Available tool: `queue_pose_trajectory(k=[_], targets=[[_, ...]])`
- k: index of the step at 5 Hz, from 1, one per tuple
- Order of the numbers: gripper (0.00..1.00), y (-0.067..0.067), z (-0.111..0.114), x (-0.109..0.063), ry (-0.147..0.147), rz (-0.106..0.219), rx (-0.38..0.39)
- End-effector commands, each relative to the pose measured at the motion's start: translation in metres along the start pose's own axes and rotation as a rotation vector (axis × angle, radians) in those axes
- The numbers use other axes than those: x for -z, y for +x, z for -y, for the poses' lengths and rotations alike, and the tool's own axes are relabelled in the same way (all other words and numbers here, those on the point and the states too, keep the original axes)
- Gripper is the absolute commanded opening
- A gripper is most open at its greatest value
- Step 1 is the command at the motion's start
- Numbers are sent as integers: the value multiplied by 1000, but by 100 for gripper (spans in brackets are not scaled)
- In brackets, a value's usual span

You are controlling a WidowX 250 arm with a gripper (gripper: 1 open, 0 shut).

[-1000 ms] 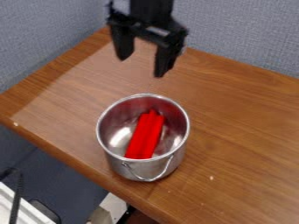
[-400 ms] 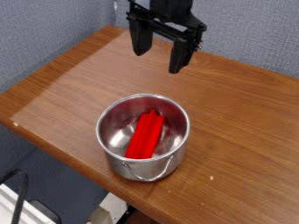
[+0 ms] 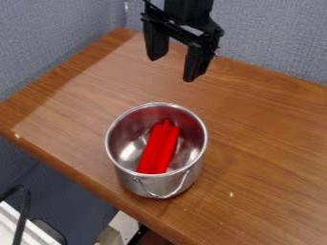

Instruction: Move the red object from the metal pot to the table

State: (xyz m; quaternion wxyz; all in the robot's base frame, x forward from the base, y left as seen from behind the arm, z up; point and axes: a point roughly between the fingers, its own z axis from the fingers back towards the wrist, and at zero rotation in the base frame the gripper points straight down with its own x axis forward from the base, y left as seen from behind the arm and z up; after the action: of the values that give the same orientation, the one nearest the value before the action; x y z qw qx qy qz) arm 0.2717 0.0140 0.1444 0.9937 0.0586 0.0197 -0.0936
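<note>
The metal pot [image 3: 156, 183] is standing upright on the table [image 3: 262, 144], a little below the middle of the frame, its open mouth facing up toward the viewer. Inside it, the red object [image 3: 159, 149] is lying lengthwise, its upper end leaning slightly to the right of its lower end and nearing the far part of the rim. The pot's silver wall is shining, and a thin curved wire handle [image 3: 167, 195] is hanging across its lower front.

The black pincer [image 3: 177, 57] is hovering at the top of the frame, above and beyond the pot and well apart from it. Its two fingers are pointing down and standing wide apart, one on the left and one on the right, and nothing is sitting between them.

The brown wood-grain table is filling most of the frame, its darker edge running diagonally from the left side down toward the bottom. A gray textured surface [image 3: 52, 38] is showing in the upper left corner and along the top. In the lower left corner, a black cable [image 3: 23, 206] is curving beside a white object [image 3: 36, 233], which is only partly in view.
</note>
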Motion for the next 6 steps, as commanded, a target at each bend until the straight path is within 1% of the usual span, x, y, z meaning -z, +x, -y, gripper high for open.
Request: queue_pose_trajectory(k=[1,2,3,5,6], targets=[[100,6,-1,-22,1,32,-6],[100,-7,10,-20,8,-24,12],[100,-19,18,-21,5,-76,20],[100,-13,6,-12,4,-106,-39],[100,-25,-1,19,21,-105,-21]])
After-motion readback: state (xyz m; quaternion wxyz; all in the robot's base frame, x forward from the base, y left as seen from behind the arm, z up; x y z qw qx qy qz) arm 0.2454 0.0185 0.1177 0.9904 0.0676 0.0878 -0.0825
